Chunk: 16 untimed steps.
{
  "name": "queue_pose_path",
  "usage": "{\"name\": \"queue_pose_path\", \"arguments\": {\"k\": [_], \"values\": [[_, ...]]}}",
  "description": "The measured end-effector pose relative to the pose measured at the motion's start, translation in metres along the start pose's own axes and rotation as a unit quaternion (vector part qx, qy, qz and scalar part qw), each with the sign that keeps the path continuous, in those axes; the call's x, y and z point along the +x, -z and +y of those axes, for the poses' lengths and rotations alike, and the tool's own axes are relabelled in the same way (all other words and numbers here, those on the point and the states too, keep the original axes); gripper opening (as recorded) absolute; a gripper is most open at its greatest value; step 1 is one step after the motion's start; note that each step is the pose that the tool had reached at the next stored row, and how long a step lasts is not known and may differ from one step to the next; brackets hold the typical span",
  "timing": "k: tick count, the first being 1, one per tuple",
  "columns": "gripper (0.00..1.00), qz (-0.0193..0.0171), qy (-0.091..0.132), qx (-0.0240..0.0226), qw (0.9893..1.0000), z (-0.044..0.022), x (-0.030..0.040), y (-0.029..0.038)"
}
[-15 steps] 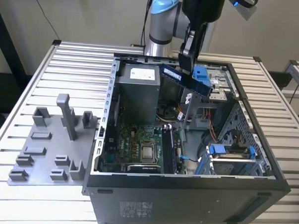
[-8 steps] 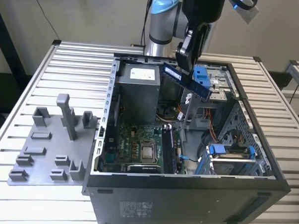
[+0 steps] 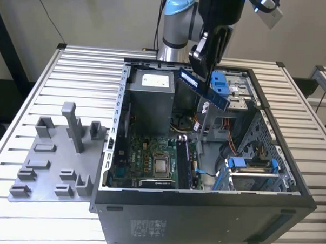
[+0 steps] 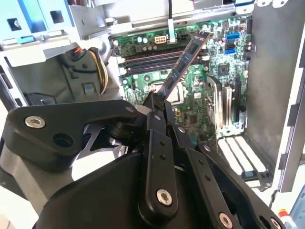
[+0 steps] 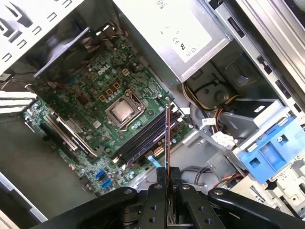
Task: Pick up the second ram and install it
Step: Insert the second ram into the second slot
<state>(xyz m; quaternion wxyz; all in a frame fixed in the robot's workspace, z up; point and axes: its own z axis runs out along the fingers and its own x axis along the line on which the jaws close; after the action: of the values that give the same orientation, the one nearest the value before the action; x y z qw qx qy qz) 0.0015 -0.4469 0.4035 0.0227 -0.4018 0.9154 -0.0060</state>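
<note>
Slatted bench (image 3: 73, 69) carries open computer case (image 3: 202, 223) | tool (image 3: 199, 76) pinches second ram (image 3: 207, 92) near its middle | ram tilted, in air above motherboard (image 3: 145, 153), apart from slots (image 5: 143, 136)

You have one gripper (image 3: 199, 63) and one second ram (image 3: 204, 89) to count. On the table (image 3: 73, 64) sit one open computer case (image 3: 202, 215) and, by the exterior view's left edge, one grey holder plate (image 3: 47, 168). Inside the case, count one power supply (image 3: 150, 97), one processor socket (image 3: 161, 166) and two blue drive brackets (image 3: 220, 84).
</note>
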Motion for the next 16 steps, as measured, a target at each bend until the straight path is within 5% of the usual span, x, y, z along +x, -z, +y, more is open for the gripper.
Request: {"name": "queue_pose_path", "arguments": {"k": [6,16], "values": [[0.14,0.0007,-0.025,0.0009,0.9997,0.0,0.0,-0.0003],[0.14,0.0009,-0.032,0.0012,0.9995,0.0001,0.0,-0.0007]]}}
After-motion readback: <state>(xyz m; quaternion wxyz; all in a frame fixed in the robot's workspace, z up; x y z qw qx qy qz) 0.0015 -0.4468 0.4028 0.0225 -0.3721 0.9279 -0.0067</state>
